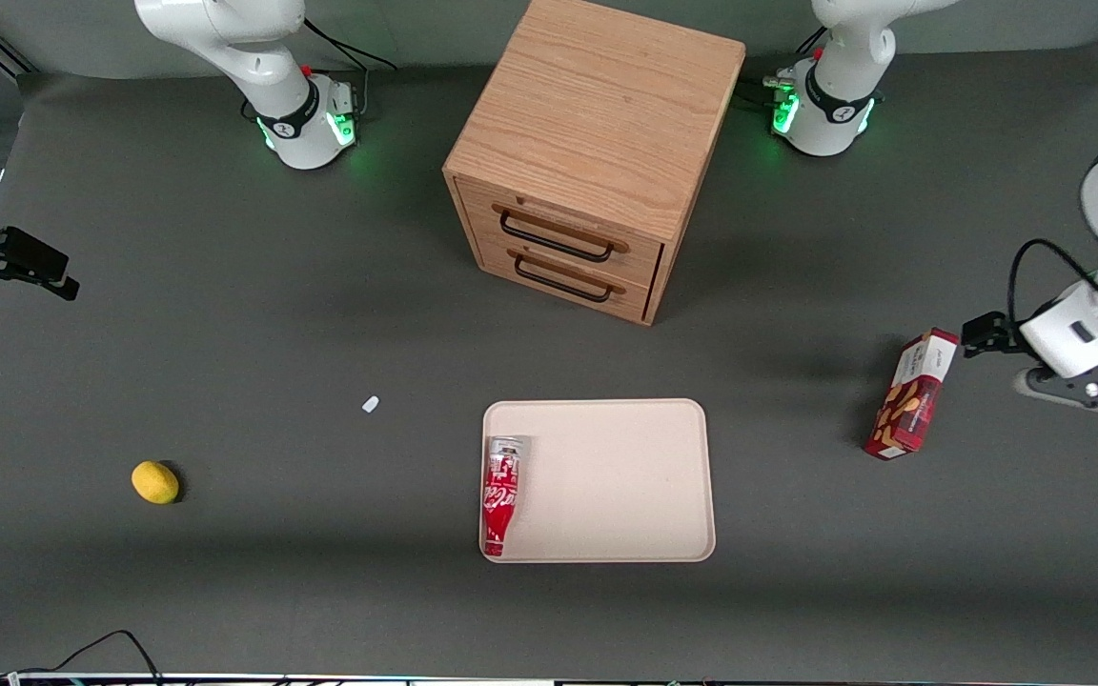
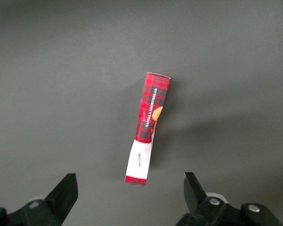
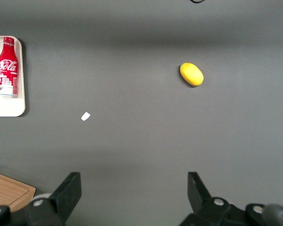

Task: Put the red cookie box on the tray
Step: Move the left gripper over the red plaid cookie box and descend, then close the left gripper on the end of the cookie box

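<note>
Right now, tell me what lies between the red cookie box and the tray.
Nothing: the front view shows only bare dark table between the red cookie box and the tray. The hand hovers open above the box.

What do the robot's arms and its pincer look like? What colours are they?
The working arm is smooth, rounded and white, with a grey cap on one joint and a black cable looping beside it. Its base is white with a black band and glowing green lights. The pincer, above the red cookie box, has two black wedge-shaped fingers, spread apart, with silver screws.
</note>
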